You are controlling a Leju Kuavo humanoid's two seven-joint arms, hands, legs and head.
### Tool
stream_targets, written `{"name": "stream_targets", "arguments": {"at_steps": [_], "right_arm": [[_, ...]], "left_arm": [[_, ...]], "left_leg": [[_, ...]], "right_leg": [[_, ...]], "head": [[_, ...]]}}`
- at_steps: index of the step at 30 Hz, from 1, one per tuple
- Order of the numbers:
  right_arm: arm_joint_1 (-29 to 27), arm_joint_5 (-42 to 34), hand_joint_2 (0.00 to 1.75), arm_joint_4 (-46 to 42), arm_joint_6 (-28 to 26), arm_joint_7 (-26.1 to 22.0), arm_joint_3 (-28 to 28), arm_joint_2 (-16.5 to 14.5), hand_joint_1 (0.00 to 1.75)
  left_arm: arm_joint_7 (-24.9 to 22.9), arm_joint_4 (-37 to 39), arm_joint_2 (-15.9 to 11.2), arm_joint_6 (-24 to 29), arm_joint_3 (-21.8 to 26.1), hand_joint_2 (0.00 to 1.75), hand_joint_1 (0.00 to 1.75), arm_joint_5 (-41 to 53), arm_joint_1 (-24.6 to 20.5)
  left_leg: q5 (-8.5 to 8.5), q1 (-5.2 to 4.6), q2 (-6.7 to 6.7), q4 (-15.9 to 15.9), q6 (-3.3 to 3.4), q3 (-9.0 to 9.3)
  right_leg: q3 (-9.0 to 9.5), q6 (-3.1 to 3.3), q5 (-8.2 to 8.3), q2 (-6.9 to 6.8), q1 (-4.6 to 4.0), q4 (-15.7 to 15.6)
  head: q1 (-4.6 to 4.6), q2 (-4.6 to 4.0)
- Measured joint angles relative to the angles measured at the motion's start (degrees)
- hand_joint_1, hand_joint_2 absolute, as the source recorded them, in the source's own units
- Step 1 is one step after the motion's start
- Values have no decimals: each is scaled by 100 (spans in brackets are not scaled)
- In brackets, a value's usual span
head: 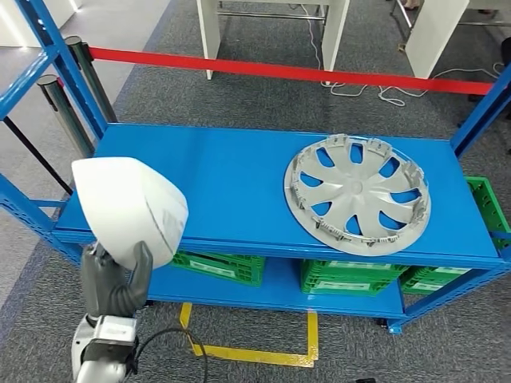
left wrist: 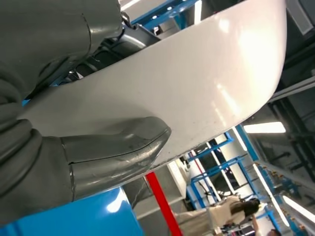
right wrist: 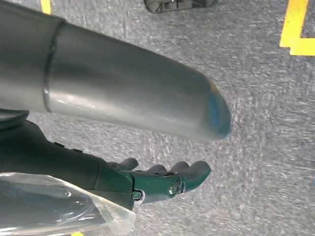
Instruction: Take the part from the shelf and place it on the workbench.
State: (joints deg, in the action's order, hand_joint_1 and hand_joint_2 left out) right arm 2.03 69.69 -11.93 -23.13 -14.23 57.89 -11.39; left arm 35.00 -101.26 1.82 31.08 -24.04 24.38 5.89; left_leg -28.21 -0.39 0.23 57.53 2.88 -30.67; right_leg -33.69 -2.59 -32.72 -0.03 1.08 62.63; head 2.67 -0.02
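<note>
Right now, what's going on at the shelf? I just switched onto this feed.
The left hand grips a white curved part, holding it up in front of the blue shelf at its left end. A silver wheel cover lies flat on the shelf's top level, and green crates sit on the level below. The right hand hangs over the grey carpet, holding nothing, fingers loosely extended. The workbench is not identifiable here, so placing is not yet done.
</note>
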Motion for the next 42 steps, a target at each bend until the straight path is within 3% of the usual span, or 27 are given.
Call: {"name": "stream_targets", "arguments": {"at_steps": [2,3,4,5,7,9,11,13,14,16,18,19,20,21,22,24,25,27,29,30,32,33,34,36,38,40,42], "right_arm": [[-7,-44,0,-7,65,16,28,0,0],[-8,-83,0,-9,124,32,51,1,0],[-7,-138,0,-12,216,53,82,5,0],[-5,-197,0,-16,336,73,120,12,0],[4,-287,0,-26,613,85,200,35,0],[26,-293,0,-32,829,84,247,50,0],[49,-251,0,-37,948,115,262,53,0],[60,-222,0,-42,1016,147,268,57,0],[69,-217,0,-46,1042,155,272,58,0],[86,-217,0,-52,1092,144,282,59,0],[89,-230,0,-56,1134,114,293,60,0],[87,-247,0,-57,1154,99,300,61,0],[88,-271,0,-59,1184,86,312,62,0],[91,-299,0,-60,1222,72,329,64,0],[95,-336,0,-61,1268,57,350,66,0],[100,-419,0,-62,1358,43,399,67,0],[102,-474,0,-63,1406,43,429,67,0],[102,-612,0,-63,1540,26,513,67,0],[103,-746,0,-62,1694,-13,614,67,0],[106,-791,0,-62,1756,-24,660,68,0],[121,-830,0,-62,1836,-25,728,67,0],[128,-835,0,-62,1862,-19,753,67,0],[134,-834,0,-62,1880,-10,772,67,0],[146,-824,0,-62,1897,7,802,68,0],[169,-816,0,-62,1900,15,822,68,0],[198,-804,0,-62,1906,18,834,69,0],[203,-756,0,-62,1912,36,836,70,0]], "left_arm": [[11,-46,-20,-59,24,175,175,-44,107],[16,-63,-27,-98,38,175,175,-86,155],[30,-79,-32,-148,56,175,175,-138,199],[54,-96,-33,-199,75,175,175,-188,239],[133,-134,-32,-305,116,175,175,-283,304],[216,-171,-31,-410,144,175,175,-387,339],[279,-196,-28,-506,158,175,175,-477,357],[307,-201,-26,-571,162,175,175,-519,369],[311,-201,-25,-591,162,175,175,-529,374],[318,-201,-26,-615,162,175,175,-534,381],[323,-201,-28,-634,162,175,175,-557,388],[325,-201,-28,-649,162,175,175,-575,394],[327,-201,-29,-667,163,175,175,-599,397],[332,-203,-29,-694,163,175,175,-621,400],[340,-210,-28,-728,164,175,175,-638,400],[364,-240,-26,-808,164,175,175,-683,398],[382,-260,-24,-850,165,175,175,-712,398],[425,-297,-21,-936,168,175,175,-773,400],[454,-339,-14,-1013,173,175,175,-801,392],[457,-363,-7,-1049,174,175,175,-805,387],[458,-401,8,-1105,180,175,175,-807,383],[458,-413,13,-1129,184,175,175,-806,384],[458,-420,14,-1145,190,175,175,-805,385],[457,-427,16,-1162,205,175,175,-802,388],[454,-442,17,-1167,221,175,175,-798,392],[444,-473,19,-1167,234,175,175,-796,392],[425,-497,22,-1193,241,175,175,-799,396]], "left_leg": [[34,-2,4,-3,15,-50],[48,-3,5,3,9,-72],[59,0,5,11,0,-89],[66,7,5,24,-9,-103],[66,21,2,72,-42,-130],[79,10,-4,134,-111,-183],[125,-4,-8,167,-194,-235],[88,12,-12,213,-261,-272],[-28,24,-14,311,-294,-311],[-477,47,-16,848,-357,-491],[-866,66,-17,1547,-396,-682],[-901,74,-16,1715,-405,-686],[-819,82,-16,1671,-406,-589],[-653,89,-16,1406,-401,-386],[-482,96,-18,993,-391,-112],[-334,86,-24,212,-359,352],[-335,73,-29,10,-339,446],[-298,45,-32,-79,-273,407],[-183,45,-14,-107,-176,303],[-116,52,-5,-122,-131,235],[4,40,4,-118,-72,78],[64,26,6,-113,-61,-4],[124,12,7,-105,-56,-87],[227,-10,8,-81,-58,-239],[309,-24,6,-45,-80,-346],[395,-34,9,-6,-131,-410],[490,-28,14,6,-195,-444]], "right_leg": [[-288,-18,-378,0,3,726],[-394,-31,-469,-1,7,1009],[-408,-42,-446,-2,10,1103],[-313,-51,-314,-4,15,971],[111,-65,29,-4,27,235],[416,-47,170,11,22,-319],[435,-5,174,30,5,-399],[374,82,219,23,12,-413],[345,139,255,15,17,-422],[263,233,336,-4,14,-429],[149,262,416,-20,2,-424],[92,260,459,-28,-2,-422],[38,254,503,-32,-4,-421],[-9,243,545,-33,-5,-420],[-46,226,586,-31,-5,-419],[-102,170,667,-24,-16,-420],[-123,136,711,-22,-18,-424],[-157,54,809,-20,-7,-450],[-237,-9,693,-12,11,-384],[-310,-26,483,-8,12,-218],[-487,-39,-108,-6,8,433],[-542,-41,-302,-6,6,800],[-548,-40,-358,-6,5,1060],[-296,-19,-103,-6,-1,1014],[286,28,138,-7,-19,260],[800,72,78,-4,-46,-520],[905,112,18,0,-71,-779]], "head": [[-17,0],[-21,0],[-20,0],[-21,0],[-23,0],[-31,1],[-32,1],[-29,1],[-25,0],[-8,0],[0,0],[-2,0],[-2,0],[0,0],[0,0],[-2,1],[-3,1],[-8,1],[-18,0],[-26,0],[-45,0],[-48,0],[-47,0],[-46,0],[-47,0],[-41,0],[-36,0]]}}
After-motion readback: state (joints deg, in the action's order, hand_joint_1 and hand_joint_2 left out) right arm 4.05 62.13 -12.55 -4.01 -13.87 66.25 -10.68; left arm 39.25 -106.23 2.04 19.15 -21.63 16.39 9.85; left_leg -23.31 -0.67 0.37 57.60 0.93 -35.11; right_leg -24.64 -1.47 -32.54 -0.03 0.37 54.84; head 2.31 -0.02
